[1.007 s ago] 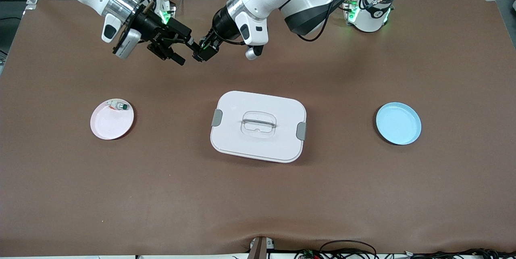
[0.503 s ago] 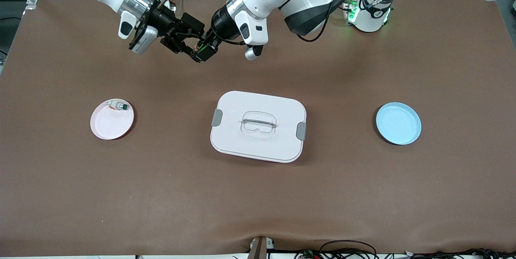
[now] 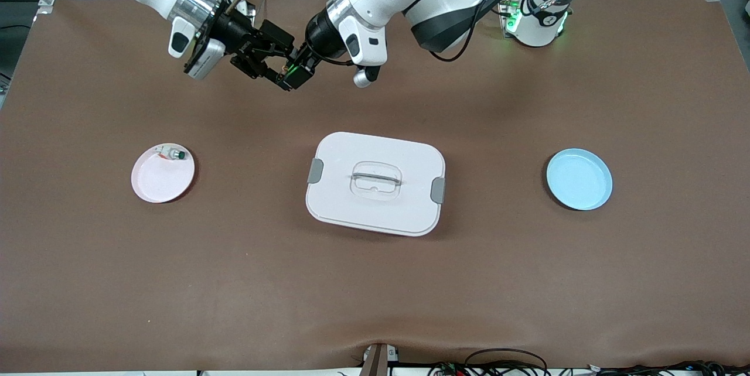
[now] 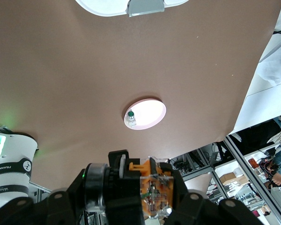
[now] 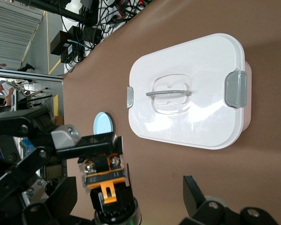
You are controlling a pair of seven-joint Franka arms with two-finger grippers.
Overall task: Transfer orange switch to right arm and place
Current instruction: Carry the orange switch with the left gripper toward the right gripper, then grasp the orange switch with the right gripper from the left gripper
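Observation:
The orange switch (image 3: pixel 286 71), a black block with an orange and clear end, is up in the air over the table's edge nearest the robot bases. My left gripper (image 3: pixel 295 74) is shut on it. It fills the left wrist view (image 4: pixel 152 187) between that gripper's fingers (image 4: pixel 119 171). My right gripper (image 3: pixel 268 61) is open and meets the left gripper tip to tip. In the right wrist view the switch (image 5: pixel 105 180) sits between my right gripper's (image 5: pixel 129 185) spread fingers (image 5: pixel 194 192), not touched by them.
A white lidded box (image 3: pixel 375 183) with grey clips sits mid-table. A pink plate (image 3: pixel 162 180) holding a small white-silver piece with a green cap (image 3: pixel 174 154) lies toward the right arm's end. An empty blue plate (image 3: pixel 579 179) lies toward the left arm's end.
My right gripper has moved up to the left gripper, so its open fingers now stand around the switch. The left gripper has held the switch nearly still.

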